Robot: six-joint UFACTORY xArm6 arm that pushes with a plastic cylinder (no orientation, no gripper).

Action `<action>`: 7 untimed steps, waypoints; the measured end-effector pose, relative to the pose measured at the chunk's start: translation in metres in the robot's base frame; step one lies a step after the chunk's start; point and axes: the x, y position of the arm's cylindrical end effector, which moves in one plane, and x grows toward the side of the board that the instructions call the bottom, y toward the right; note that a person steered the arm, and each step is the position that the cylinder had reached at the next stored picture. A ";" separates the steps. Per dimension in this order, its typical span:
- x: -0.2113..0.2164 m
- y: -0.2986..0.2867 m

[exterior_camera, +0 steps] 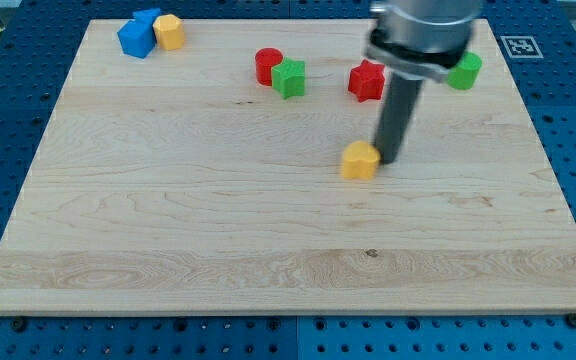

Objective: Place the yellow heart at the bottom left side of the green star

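Note:
The yellow heart (360, 160) lies near the middle of the wooden board (168, 230), slightly to the view's right. My tip (389, 160) stands right against the heart's right side. The green star (289, 78) sits higher up and to the left of the heart, touching a red cylinder (268, 66) on its left. The heart is well below and to the right of the star.
A red star (367, 80) lies just above my tip, beside the rod. A green cylinder (464, 71) is at the top right. A blue block (139, 34) and a yellow block (170, 32) sit together at the top left.

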 end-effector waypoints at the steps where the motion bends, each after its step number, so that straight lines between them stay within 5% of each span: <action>1: 0.000 -0.013; 3: 0.056 0.057; 6: -0.006 -0.072; 7: 0.002 -0.045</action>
